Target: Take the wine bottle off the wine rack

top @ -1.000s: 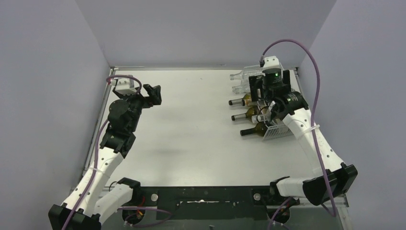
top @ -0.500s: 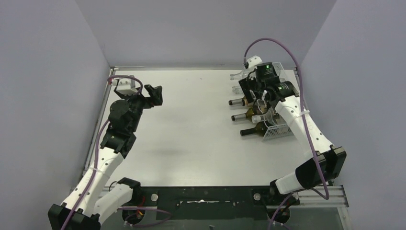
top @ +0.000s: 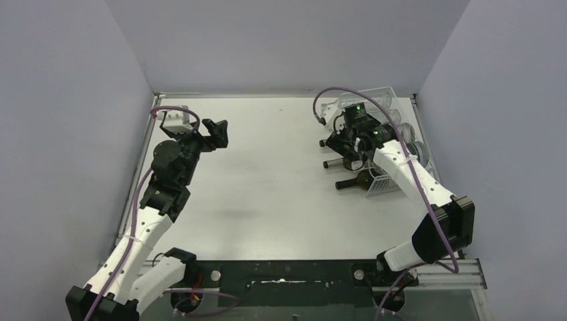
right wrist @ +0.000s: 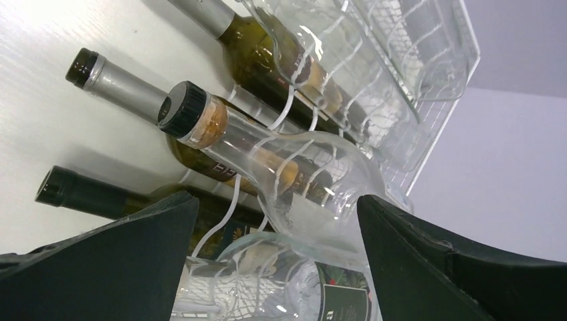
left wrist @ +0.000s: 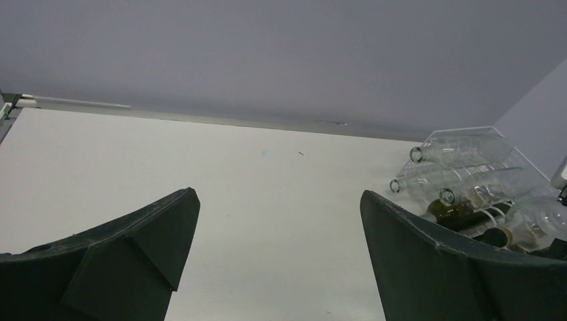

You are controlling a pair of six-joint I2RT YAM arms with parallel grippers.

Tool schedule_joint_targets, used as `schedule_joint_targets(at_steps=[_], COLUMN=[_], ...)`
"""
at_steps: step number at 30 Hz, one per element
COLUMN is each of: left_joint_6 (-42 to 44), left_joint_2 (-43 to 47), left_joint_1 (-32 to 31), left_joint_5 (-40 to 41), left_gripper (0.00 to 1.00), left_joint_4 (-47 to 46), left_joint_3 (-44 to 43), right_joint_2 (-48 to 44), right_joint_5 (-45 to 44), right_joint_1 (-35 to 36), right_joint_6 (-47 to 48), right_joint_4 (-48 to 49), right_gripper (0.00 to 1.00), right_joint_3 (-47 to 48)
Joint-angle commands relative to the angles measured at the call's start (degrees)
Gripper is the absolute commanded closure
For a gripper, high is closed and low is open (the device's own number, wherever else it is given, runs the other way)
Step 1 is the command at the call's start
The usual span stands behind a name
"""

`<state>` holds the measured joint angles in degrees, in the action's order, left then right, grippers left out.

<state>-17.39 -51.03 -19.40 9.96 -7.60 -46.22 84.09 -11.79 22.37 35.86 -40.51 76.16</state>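
**Top view.** White matt table (top: 267, 174) between grey walls. The rack (top: 382, 184), a white wire grid, sits at the table's far right. Only its near corner, far edge and right side show, the rest lying under the right arm (top: 408, 170). Dark bottles (top: 361, 178) lie in it on their sides, three necks pointing left out over the table. Clear bottles (top: 332, 105) lie at the far end, faint. The right jaws hang over the necks, and their gap cannot be read here. The left arm (top: 175, 160) is raised over the table's left side, well apart from the rack.

**Left wrist view.** The left jaws are spread wide, holding nothing, and two dark wedge-shaped fingers (left wrist: 134, 247) frame bare table. The rack is cut off at the right edge. Open mouths of the stacked clear bottles show only here, with a green bottle (left wrist: 461, 212) below them.

**Right wrist view.** The right jaws are wide apart, gripping nothing.
- Corked bottle (right wrist: 267, 157): clear glass, black cap over cork, bulbous shoulder. It lies on the rack, and contact with the jaws cannot be told.
- Beneath it: a silver foil neck (right wrist: 124, 85) and a black foil neck (right wrist: 67, 189).
- Thin white wires run behind the glass.
- A label (right wrist: 344, 297) at the bottom edge is cut off and unreadable.
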Motion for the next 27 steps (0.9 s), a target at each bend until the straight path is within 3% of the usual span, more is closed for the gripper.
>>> schedule_joint_targets(at_steps=[1, 8, 27], left_joint_6=[-0.03, 0.25, 0.77], left_joint_2=[0.95, 1.10, 1.08], left_joint_1=[-0.26, -0.24, -0.31], left_joint_5=[-0.54, 0.01, 0.89], left_gripper=[0.06, 0.06, 0.06], left_joint_4=[-4.18, -3.92, -3.61], left_joint_3=[-0.15, -0.19, -0.28], right_joint_2=[0.65, 4.23, 7.76], right_joint_5=[0.38, 1.41, 3.77], right_joint_1=[0.43, 0.90, -0.79], right_joint_6=[6.87, 9.87, 20.96], right_joint_4=[3.40, 0.68, 8.74], right_gripper=[0.06, 0.10, 0.19], right_joint_3=[1.76, 3.18, -2.33])
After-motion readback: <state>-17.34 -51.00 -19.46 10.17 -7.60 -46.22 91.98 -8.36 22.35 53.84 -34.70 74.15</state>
